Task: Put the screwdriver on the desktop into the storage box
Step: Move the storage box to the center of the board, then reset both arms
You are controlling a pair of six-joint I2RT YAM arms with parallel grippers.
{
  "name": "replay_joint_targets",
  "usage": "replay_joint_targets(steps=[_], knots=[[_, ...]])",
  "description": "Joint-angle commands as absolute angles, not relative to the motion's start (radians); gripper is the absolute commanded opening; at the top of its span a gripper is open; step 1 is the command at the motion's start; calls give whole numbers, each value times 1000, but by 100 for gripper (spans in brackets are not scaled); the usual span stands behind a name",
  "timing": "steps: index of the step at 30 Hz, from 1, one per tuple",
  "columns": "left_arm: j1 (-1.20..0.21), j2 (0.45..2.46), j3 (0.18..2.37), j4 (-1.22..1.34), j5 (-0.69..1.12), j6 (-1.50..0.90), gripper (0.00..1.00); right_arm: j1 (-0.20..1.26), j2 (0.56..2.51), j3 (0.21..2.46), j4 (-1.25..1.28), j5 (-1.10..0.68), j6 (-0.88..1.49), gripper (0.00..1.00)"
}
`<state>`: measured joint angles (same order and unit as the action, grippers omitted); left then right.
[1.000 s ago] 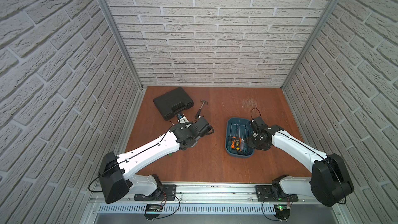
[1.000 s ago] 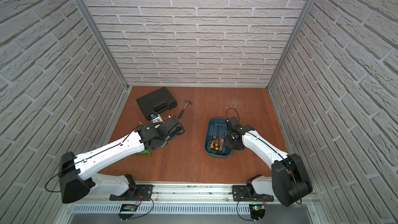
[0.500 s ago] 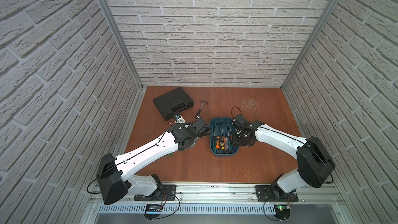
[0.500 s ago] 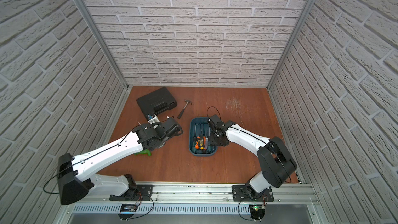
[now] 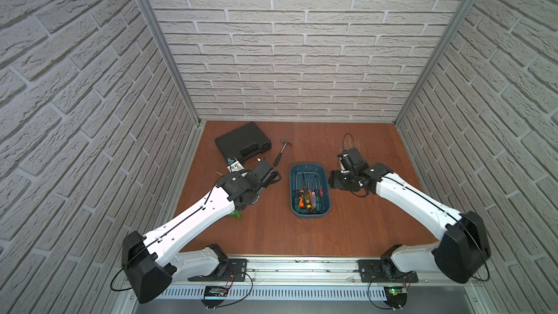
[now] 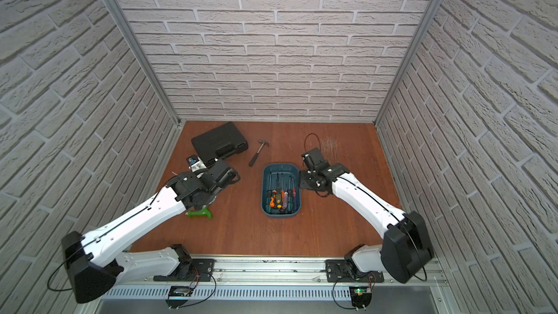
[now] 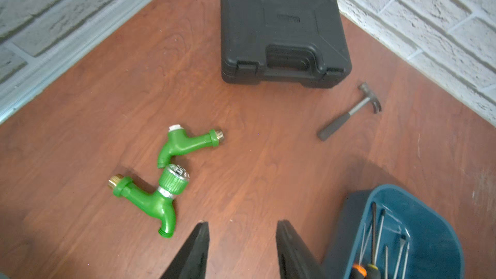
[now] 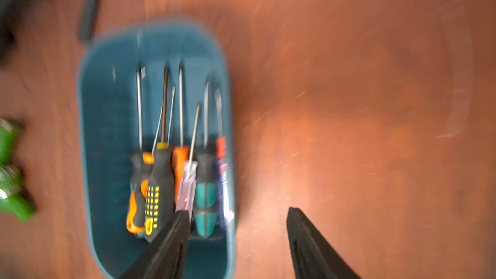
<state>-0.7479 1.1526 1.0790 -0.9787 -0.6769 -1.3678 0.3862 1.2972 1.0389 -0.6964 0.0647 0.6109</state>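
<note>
Screwdrivers lie side by side in the storage box — fat handles at the near end, thin metal rods pointing to the back wall. I think they are light and stiff. The rods look smooth and slippery, so the fat rubbery handle seems the best place to grab one. I can see no screwdriver out on the desktop. The right gripper hangs just beside the box, jaws apart, nothing in them. The left gripper is on the other side — open and empty too. Green taps, a hammer and a black tool case lie farther off.
</note>
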Motion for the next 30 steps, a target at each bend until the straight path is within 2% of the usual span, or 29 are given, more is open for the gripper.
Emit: replay_joint_targets(steps=[1,3,6,9,10,12,13,14,17,19,23,25,26,27,29,30], knots=[[-633,1097,1020,-772,-720,-1032,48,210,1138,1005,-696,123,533,64],[-503,1089,986,-630,-668,-848,49,115,1104,1008,-669,147,501,64],[-303,1113,934,-457,-572,-638,51,40,1081,961,-561,283,483,65],[-199,1155,863,-272,-671,-458,57,14,1073,796,-259,380,419,66],[-187,1166,826,-185,-702,-367,63,14,1088,740,-137,388,379,67],[-152,1184,719,62,-621,-137,74,12,1158,646,68,381,278,67],[-137,1192,683,149,-580,-85,84,12,1198,626,136,366,247,66],[-116,1203,649,219,-526,-44,87,12,1241,610,197,362,226,66],[-51,1254,584,342,-392,-2,91,22,1329,560,362,297,98,64],[-32,1312,528,474,-340,24,92,43,1367,476,574,290,15,65],[-7,1437,434,709,-227,18,94,45,1481,369,859,206,-23,66],[-5,1503,420,792,-197,29,95,45,1537,361,935,224,-17,67],[13,1507,435,757,-155,13,96,45,1529,367,908,225,-14,70],[38,1510,420,782,-99,2,97,44,1510,381,852,222,-8,78],[34,1567,365,948,-102,15,98,41,1528,381,880,225,-9,90],[38,1536,388,846,-87,5,98,40,1518,388,846,222,-4,92]])
